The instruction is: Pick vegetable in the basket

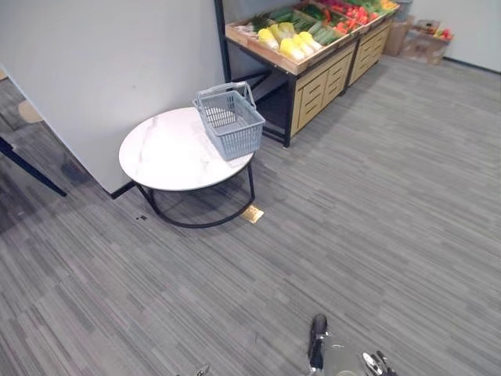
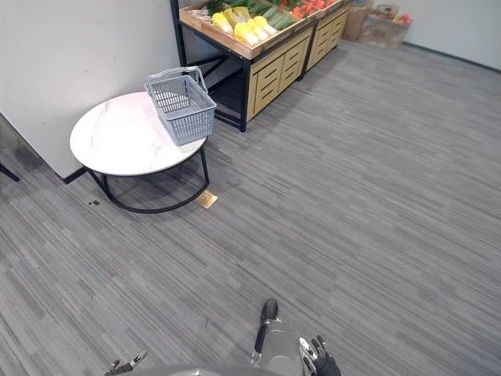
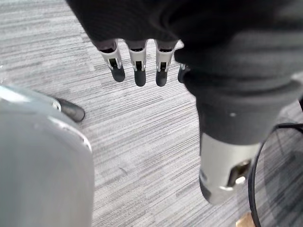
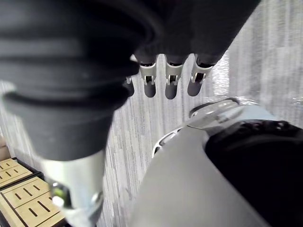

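Both hands are hanging low at the robot's sides, over bare floor (image 1: 376,196), and neither is holding anything. The left hand (image 3: 140,71) is showing its fingers straight and loosely apart, dark tips pointing down at the carpet. The right hand (image 4: 171,80) is doing the same, fingers relaxed in a row with nothing between them and the thumb.

The vegetables (image 1: 291,43) are lying in the wooden stand (image 1: 317,78) at the far side of the room, well apart from either hand. There are yellow ones in the nearest crate, with green and red ones further along. They are too small from here to tell which way any one of them is lying.

The basket (image 1: 229,119) is sitting on the far edge of the round table (image 1: 156,157), on the side nearest the stand, and nothing seems to be lying in it. Table and basket are ahead and to the robot's left, while the stand is further off, beyond the basket and slightly right of it.

As I judge it, no reach is possible from this spot, so the robot would first have to walk forward. Once it gets there, the left hand looks the nearer one to the basket and the right hand the handier one for the crates.
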Controlling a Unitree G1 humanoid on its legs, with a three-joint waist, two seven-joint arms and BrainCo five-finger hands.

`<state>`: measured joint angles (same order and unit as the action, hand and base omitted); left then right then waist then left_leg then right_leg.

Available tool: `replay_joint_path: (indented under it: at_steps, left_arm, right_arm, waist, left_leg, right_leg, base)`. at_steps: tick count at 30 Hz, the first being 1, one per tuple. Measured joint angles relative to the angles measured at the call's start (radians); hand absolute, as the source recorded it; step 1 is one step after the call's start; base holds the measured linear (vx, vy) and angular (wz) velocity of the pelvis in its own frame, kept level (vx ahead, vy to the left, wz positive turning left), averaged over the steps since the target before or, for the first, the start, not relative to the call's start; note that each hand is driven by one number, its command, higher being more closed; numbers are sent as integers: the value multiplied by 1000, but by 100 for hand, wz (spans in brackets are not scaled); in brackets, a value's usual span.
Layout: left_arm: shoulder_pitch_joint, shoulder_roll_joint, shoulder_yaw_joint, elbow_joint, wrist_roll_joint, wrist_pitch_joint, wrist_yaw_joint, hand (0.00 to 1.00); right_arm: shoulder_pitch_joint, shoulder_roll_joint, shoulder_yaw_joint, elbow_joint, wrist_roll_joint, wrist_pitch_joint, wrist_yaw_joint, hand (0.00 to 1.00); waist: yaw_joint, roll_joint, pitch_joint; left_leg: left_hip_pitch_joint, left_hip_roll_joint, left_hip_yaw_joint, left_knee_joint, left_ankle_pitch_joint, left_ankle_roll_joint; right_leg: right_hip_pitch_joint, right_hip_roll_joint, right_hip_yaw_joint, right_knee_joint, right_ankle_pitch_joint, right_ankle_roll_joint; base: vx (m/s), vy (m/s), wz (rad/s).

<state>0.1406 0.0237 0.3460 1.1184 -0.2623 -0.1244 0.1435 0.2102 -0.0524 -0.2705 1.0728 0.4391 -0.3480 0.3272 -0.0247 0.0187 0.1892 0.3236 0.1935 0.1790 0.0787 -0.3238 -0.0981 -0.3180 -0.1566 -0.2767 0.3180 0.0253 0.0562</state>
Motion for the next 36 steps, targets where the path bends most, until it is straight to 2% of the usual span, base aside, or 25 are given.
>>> replay_joint_path:
  at_steps: [1, 4, 6, 8, 9, 10, 11, 12, 13, 15, 16, 17, 18, 20, 21, 22, 24, 27, 29, 30, 31, 33, 34, 35, 36]
  left_arm:
    - [0, -23, 10, -7, 0, -10, -1, 0]
    - [2, -30, 18, -7, 0, -20, 5, 0]
    - [3, -36, 25, -10, 2, -19, 7, 0]
    - [9, -52, 66, -23, 2, -19, 4, 0]
    - [9, -62, 86, -32, 0, -20, -3, 0]
    - [10, -62, 93, -42, -2, -21, -12, 0]
    - [12, -62, 93, -45, -4, -21, -14, 0]
    - [12, -54, 94, -46, -12, -23, -11, 0]
    - [13, -47, 93, -46, -14, -25, -10, 0]
    - [34, -40, 83, -46, -48, -35, -8, 0]
    - [36, -36, 83, -45, -49, -40, -7, 0]
    - [41, -35, 71, -44, -50, -40, 2, 0]
    - [43, -36, 71, -47, -59, -41, 6, 0]
    - [55, -45, 57, -46, -70, -42, 13, 0]
    - [63, -38, 60, -46, -77, -42, 14, 0]
    - [59, -22, 53, -60, -75, -44, 24, 0]
    - [50, -19, 58, -77, -73, -56, 30, 0]
    - [43, -15, 46, -40, -69, -52, 49, 0]
    - [43, -1, 38, -18, -70, -27, 60, 0]
    - [43, 20, 6, -2, -69, -5, 78, 0]
    - [43, 39, -12, 2, -70, 18, 90, 0]
    - [43, 63, -37, 16, -69, 37, 96, 0]
    - [42, 67, -39, 16, -69, 41, 96, 0]
    - [42, 70, -57, 15, -70, 41, 100, 0]
    - [43, 71, -77, 13, -72, 41, 108, 0]
  right_arm:
    - [-1, -2, 1, -15, 0, 0, -9, 0]
    - [10, -5, 5, -38, -2, 19, -29, 0]
    - [11, -8, 5, -36, -4, 35, -48, 0]
    - [11, -14, 4, -37, -9, 54, -57, 0]
    - [17, -17, 3, -37, -9, 54, -56, 0]
    - [17, -23, 4, -38, -9, 53, -56, 0]
    - [14, -25, 4, -35, -12, 55, -56, 0]
    - [5, -26, 5, -26, -35, 58, -57, 0]
    - [0, -26, 9, -21, -48, 58, -56, 0]
    - [-20, -21, 36, 3, -48, 58, -55, 0]
    - [-26, -19, 38, 4, -48, 57, -54, 0]
    - [-33, -9, 42, 3, -49, 57, -53, 0]
    - [-34, -3, 42, 1, -49, 57, -50, 0]
    - [-30, -2, 41, -8, -50, 55, -38, 0]
    - [-41, 2, 45, 1, -62, 56, -39, 0]
    - [-43, 26, 71, -7, -87, 51, -36, 0]
    - [-58, 52, 99, -6, -91, 39, -24, 0]
    - [-89, 47, 84, 31, -130, 33, -22, 0]
    - [-89, 38, 82, 45, -149, 28, -29, 0]
    - [-86, 38, 81, 46, -156, 29, -41, 0]
    - [-91, 37, 81, 46, -156, 32, -47, 0]
    - [-92, 40, 84, 48, -159, 39, -42, 0]
    - [-91, 39, 84, 46, -161, 38, -36, 0]
    - [-88, 30, 84, 42, -165, 37, -32, 0]
    - [-88, 23, 86, 38, -162, 35, -29, 0]
  waist:
    - [0, -3, 11]
    - [0, 12, -10]
    - [-1, 16, -21]
    - [-5, 32, -36]
    - [-6, 34, -44]
    - [0, 41, -46]
    - [2, 43, -44]
    - [3, 37, -40]
    - [5, 31, -38]
    - [24, 7, -37]
    - [32, 2, -34]
    - [50, -10, -27]
    - [56, -14, -24]
    - [58, -2, -25]
    - [68, -2, -17]
    - [64, -41, -24]
    - [87, -63, -13]
    - [82, -56, -8]
    - [79, -64, -20]
    - [74, -78, -30]
    - [61, -99, -35]
    - [60, -111, -35]
    - [56, -116, -35]
    - [51, -112, -36]
    - [49, -104, -38]
  left_leg:
    - [-11, -9, -2, 41, 18, 1]
    - [15, 8, -36, 108, 87, 2]
    - [8, 28, -58, 194, 118, 18]
    - [-77, 71, -87, 414, 178, 7]
    - [-182, 105, -121, 607, 300, -35]
    - [-285, 139, -133, 801, 389, -44]
    - [-339, 150, -131, 906, 368, -29]
    - [-425, 141, -112, 1043, 301, -12]
    - [-457, 132, -93, 1072, 266, -4]
    - [-572, 97, 8, 1008, 155, 16]
    - [-592, 87, 35, 951, 137, 19]
    - [-620, 45, 105, 732, 123, 30]
    - [-619, 24, 126, 616, 132, 36]
    - [-600, -30, 143, 216, 271, 69]
    - [-582, -51, 155, 170, 390, 145]
    - [-588, -76, 163, 171, 366, 137]
    - [-613, -80, 169, 230, 308, 130]
    - [-563, -89, 167, 262, 253, 155]
    - [-498, -139, 167, 210, 230, 157]
    - [-458, -173, 162, 182, 212, 170]
    - [-432, -201, 161, 194, 183, 180]
    - [-373, -230, 147, 195, 143, 178]
    - [-344, -239, 140, 178, 141, 177]
    - [-286, -246, 119, 131, 142, 178]
    - [-245, -246, 86, 90, 143, 178]
  right_leg:
    - [-13, -3, 6, 74, -67, -20]
    - [5, -15, -10, 221, -211, -25]
    - [41, -8, -23, 253, -275, -28]
    - [99, 15, -49, 240, -312, -35]
    - [147, 37, -65, 210, -328, -40]
    - [206, 64, -71, 160, -340, -54]
    - [236, 72, -71, 137, -342, -61]
    - [309, 77, -71, 85, -344, -64]
    - [348, 77, -70, 53, -343, -64]
    - [464, 61, -54, -50, -314, -30]
    - [484, 53, -47, -67, -310, -24]
    - [532, 22, -43, -97, -307, -14]
    - [548, 10, -42, -101, -307, -9]
    - [589, 2, -43, -118, -325, 21]
    - [629, -8, -18, -135, -348, 40]
    - [636, -8, 17, -161, -337, 21]
    - [640, 4, 44, -194, -275, -20]
    - [675, 2, 107, -170, -146, 10]
    - [654, -36, 134, -52, -116, 32]
    - [596, -74, 154, 132, -113, 38]
    - [507, -117, 186, 339, -53, 124]
    - [400, -170, 199, 594, 58, 164]
    - [368, -188, 178, 668, 36, 129]
    - [312, -198, 130, 762, -13, 62]
    - [261, -190, 65, 789, -97, 27]
  base:
    - [434, -259, 17]
    - [445, -249, 13]
    - [440, -207, 12]
    - [416, -193, 15]
    - [375, -128, 18]
    - [403, -75, 13]
    - [482, -57, 5]
    - [405, -21, 1]
    - [397, -12, -11]
    - [417, 36, -38]
    - [548, 153, -57]
    - [484, 172, -44]
    - [503, 190, -37]
    - [420, 207, -18]
    - [686, 350, 3]
    - [569, 273, 4]
    - [490, 206, 10]
    - [365, 195, 17]
    - [327, 174, 16]
    - [283, 113, 32]
    - [262, 96, 26]
    - [232, 70, 11]
    - [310, 63, 12]
    - [250, 39, 25]
    - [303, 16, 48]
